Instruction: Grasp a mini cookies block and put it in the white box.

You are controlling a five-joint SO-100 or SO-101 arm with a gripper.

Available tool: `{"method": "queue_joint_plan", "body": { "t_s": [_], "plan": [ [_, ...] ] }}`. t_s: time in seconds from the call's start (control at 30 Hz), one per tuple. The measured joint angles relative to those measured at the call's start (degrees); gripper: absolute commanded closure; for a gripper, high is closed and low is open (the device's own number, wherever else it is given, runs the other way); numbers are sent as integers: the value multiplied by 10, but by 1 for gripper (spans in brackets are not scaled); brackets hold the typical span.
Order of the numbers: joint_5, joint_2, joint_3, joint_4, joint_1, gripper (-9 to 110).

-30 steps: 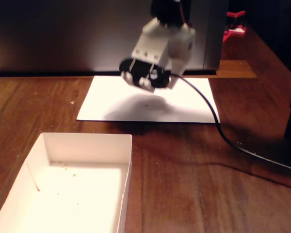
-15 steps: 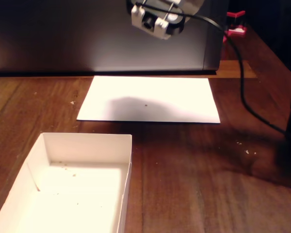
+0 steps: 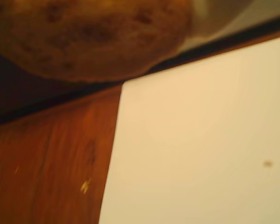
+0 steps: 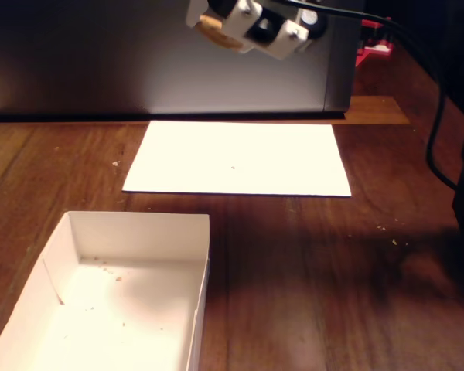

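The gripper is raised high above the table, near the top edge of the fixed view, with its jaws closed on the mini cookies block; a golden-brown edge of the cookie shows at the gripper's left end. In the wrist view the cookie fills the upper left corner, close to the lens, which is consistent with a held load. Below lies the flat white paper sheet, bare except for a small speck. The white box sits at the near left, well apart from the gripper, holding only crumbs. The height likely serves to clear the box wall during transfer.
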Motion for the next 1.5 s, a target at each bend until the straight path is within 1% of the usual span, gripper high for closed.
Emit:
{"method": "queue_joint_plan", "body": {
  "t_s": [0.33,0.67,0.97,1.2,1.5],
  "plan": [
    [1,-6,0,-39,-139,93],
    [71,-93,0,-91,-224,93],
    [124,-174,0,-134,-239,93],
    [146,-250,0,-172,-237,93],
    [163,-283,0,-217,-236,93]
  ]
}}
